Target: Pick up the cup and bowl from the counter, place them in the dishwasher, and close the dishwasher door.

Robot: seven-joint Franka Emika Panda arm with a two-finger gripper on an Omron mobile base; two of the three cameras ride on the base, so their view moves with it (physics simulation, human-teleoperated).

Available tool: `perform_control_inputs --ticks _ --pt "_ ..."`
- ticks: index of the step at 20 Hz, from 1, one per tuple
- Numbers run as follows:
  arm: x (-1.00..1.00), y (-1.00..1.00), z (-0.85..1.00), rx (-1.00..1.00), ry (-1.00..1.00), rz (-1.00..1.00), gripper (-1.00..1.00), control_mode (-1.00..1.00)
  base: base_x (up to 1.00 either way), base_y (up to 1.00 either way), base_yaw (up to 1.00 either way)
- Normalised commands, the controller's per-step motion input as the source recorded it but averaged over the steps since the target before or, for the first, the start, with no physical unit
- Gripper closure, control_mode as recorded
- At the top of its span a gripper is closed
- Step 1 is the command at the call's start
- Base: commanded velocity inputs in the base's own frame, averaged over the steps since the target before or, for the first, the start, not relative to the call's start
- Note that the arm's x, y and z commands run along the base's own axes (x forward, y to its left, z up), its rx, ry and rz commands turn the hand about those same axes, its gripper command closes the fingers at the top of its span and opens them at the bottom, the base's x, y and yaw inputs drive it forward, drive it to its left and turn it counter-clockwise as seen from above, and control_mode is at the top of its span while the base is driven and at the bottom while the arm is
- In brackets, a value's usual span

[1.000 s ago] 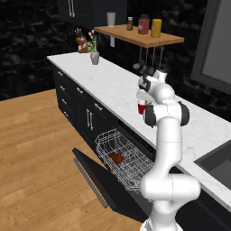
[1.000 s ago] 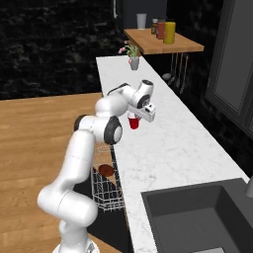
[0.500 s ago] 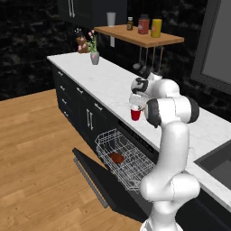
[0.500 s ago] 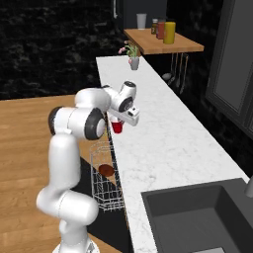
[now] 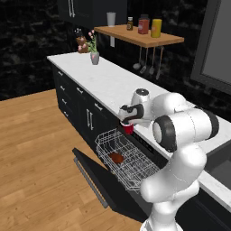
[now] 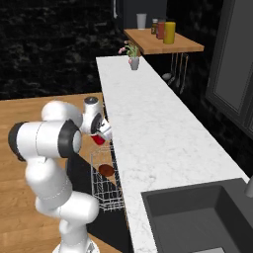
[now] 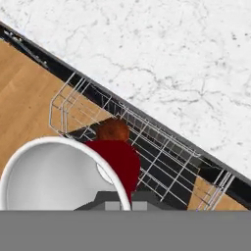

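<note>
Jaws pinched on the red cup [image 5: 128, 129], gripping its rim; cup carried upright, off the counter [image 5: 108, 83], hanging just past the counter's front edge and above the pulled-out rack [image 5: 128, 159]. Gripper [image 5: 127, 122] at counter-edge height in left base view; same grip seen in right base view, gripper [image 6: 102, 134] with cup [image 6: 99, 140] just left of the counter [image 6: 148, 123] edge. In hand view, cup [image 7: 117, 164] fills lower left: white rim, pale inside, red wall toward centre.

Below the cup: white wire rack of the dishwasher [image 5: 149, 146], drawn out over the open dishwasher door [image 5: 101, 180]. Door lying flat, down and out toward the wooden floor [image 5: 36, 158], grey bar handle along its outer edge. Reddish-brown bowl [image 5: 116, 157] resting in the rack, toward its left part in left base view; bowl [image 6: 105, 170] also visible in rack in right base view; in hand view, bowl [image 7: 112, 130] just beyond the cup's wall, inside the rack [image 7: 162, 147].

Farther along the counter: small vase with flowers [image 5: 94, 55] near the far end. Above it on the wall, wooden shelf [image 5: 140, 38] carrying a grey tumbler [image 5: 111, 19], a red jar [image 5: 144, 24] and a yellow canister [image 5: 156, 28]; utensils [image 5: 146, 61] hanging beneath. Dark sink [image 6: 197, 222] set in the counter at the near end, right base view.
</note>
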Motion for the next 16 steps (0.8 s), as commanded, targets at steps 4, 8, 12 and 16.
perform_control_inputs --ticks 4,8,12,16 --pt "-0.56 0.41 -0.19 -0.11 0.00 -0.49 1.00 -1.00 0.00 0.00 0.00" --pt "-0.06 0.36 -0.36 -0.11 0.00 -0.51 1.00 -1.00 0.00 0.00 0.00" --pt "0.00 0.21 -0.46 -0.09 0.00 -0.44 1.00 -1.00 0.00 0.00 0.00" --pt "0.00 0.04 -0.53 -0.07 0.00 -0.37 1.00 -1.00 0.00 0.00 0.00"
